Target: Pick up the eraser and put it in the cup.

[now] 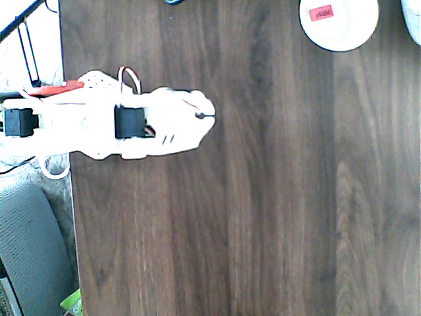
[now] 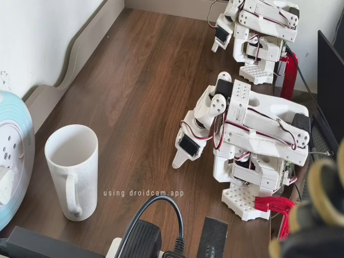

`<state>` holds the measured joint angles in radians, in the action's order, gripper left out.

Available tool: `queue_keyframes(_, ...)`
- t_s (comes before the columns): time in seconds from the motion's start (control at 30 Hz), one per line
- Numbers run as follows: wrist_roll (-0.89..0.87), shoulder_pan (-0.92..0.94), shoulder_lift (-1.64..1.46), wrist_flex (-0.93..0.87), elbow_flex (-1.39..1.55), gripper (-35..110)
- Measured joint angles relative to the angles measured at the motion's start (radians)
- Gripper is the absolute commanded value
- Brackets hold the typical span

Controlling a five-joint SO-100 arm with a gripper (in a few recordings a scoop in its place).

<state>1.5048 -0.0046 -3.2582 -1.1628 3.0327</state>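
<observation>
Counter [image 1: 263,217]: dark brown wood grain, running the length of both views.

Cup [image 1: 339,29]: white, round from above, at the top right edge of the overhead view, partly cut by the frame. In the fixed view the cup [image 2: 72,172] is a tall white mug with a handle facing the camera, standing upright at the lower left of the counter.

Eraser [image 1: 321,12]: small red-pink rectangle, lying flat inside the cup, near its upper left part in the overhead view. In the fixed view the cup's interior is seen at too shallow an angle to show it.

Arm [image 2: 252,140]: white printed body with black servos and red-and-white wiring, folded back compactly over its base, well apart from the cup. From overhead the arm [image 1: 125,125] lies at the left side of the counter.

Fingers [image 2: 185,153]: pointing down toward the counter, tips close together with no gap visible between them, holding nothing. From overhead the fingers [image 1: 200,115] blur into the overexposed white body.

Clamp [image 2: 271,204]: red, at the foot of the arm's base.

Round bluish-white object [image 2: 13,156]: at the left edge of the fixed view, just beside the cup.

Black cable and plug [image 2: 150,231]: bottom edge of the fixed view.
</observation>
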Motion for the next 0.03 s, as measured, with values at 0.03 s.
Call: queue_keyframes(0.03, 0.000, 0.000, 0.000, 0.000, 0.000, 1)
